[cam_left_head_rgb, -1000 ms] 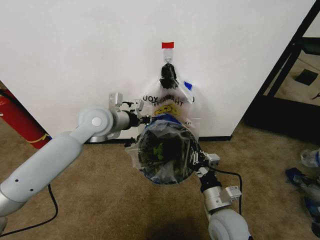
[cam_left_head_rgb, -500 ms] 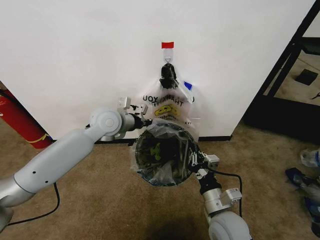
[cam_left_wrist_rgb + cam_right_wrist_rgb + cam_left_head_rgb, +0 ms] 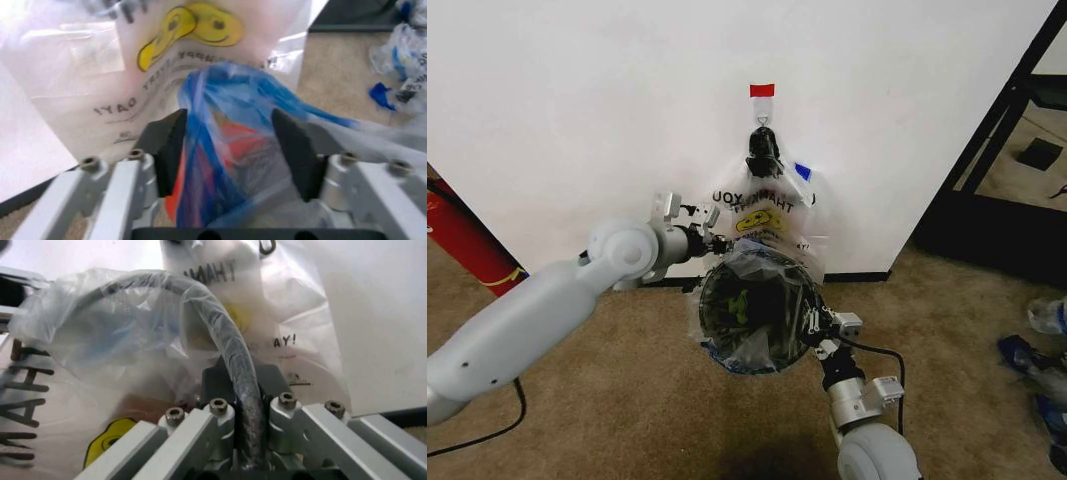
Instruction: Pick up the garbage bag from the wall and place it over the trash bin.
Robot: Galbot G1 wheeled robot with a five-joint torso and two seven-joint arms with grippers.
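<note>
Head view: left gripper (image 3: 719, 243) opened, fingers spread around garbage bag (image 3: 752, 300); right gripper (image 3: 812, 325) clamps trash bin (image 3: 802, 300) rim.

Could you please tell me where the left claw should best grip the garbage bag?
Probably the garbage bag by its bunched blue edge, coming from the robot's left: that gathered band sits between the open left claw fingers. The right claw pinches the trash bin rim.
</note>
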